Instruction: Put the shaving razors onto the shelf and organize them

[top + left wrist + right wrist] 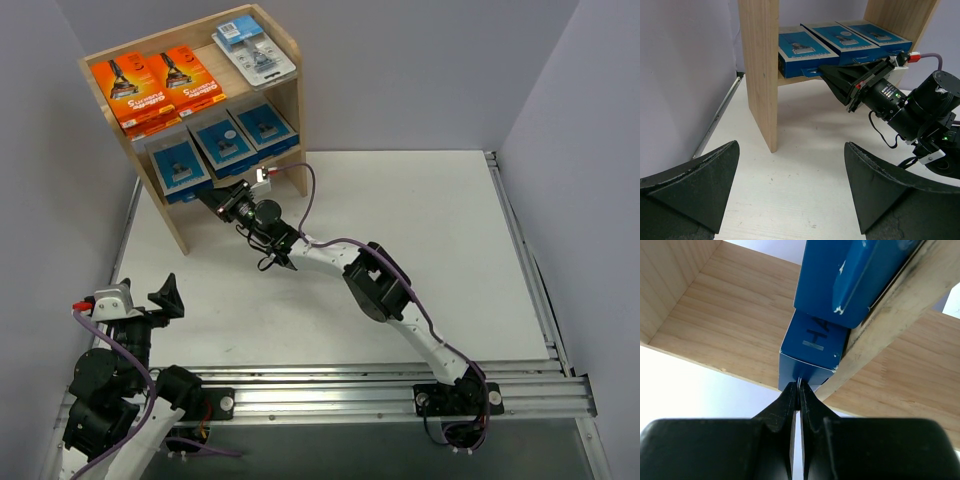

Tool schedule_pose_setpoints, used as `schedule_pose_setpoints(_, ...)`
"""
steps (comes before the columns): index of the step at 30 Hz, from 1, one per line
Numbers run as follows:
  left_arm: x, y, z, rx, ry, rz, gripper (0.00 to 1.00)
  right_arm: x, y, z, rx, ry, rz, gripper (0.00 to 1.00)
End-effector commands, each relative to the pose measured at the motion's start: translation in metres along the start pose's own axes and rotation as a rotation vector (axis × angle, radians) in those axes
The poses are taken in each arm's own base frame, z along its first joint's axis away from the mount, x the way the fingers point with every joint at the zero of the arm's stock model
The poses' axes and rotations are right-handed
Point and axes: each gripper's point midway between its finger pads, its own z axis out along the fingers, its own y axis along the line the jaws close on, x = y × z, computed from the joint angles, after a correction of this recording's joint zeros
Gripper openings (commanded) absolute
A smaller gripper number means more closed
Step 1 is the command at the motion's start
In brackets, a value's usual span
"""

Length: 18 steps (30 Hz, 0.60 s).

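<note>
The wooden shelf [262, 25] stands at the table's back left. Two orange razor packs [157, 85] and a clear blister pack [255, 50] lie on its top tier. Three blue razor boxes [222, 140] sit side by side on the lower tier. My right gripper [207, 194] reaches to the front of the left blue box [801, 49] and is shut on the thin tab at that box's front end [810, 357]. My left gripper [790, 185] hovers high over the table in front of the shelf's left side panel [760, 70], open and holding nothing.
The right arm [375, 280] stretches diagonally across the table's middle, with its cable [305, 180] looping near the shelf. Grey walls close in on the left and back. A metal rail [400, 385] runs along the near edge.
</note>
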Motion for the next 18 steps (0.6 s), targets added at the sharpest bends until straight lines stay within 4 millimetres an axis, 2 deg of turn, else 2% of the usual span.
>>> schedule_pose_setpoints(1, -0.021, 0.006, -0.012, 0.011, -0.102, -0.050, 0.95, -0.009, 0.021, 0.008, -0.056, -0.043, -0.005, 0.00)
schedule_pose_setpoints(18, -0.021, 0.006, -0.012, 0.010, -0.102, -0.050, 0.95, -0.017, 0.011, 0.009, -0.045, -0.050, 0.002, 0.00)
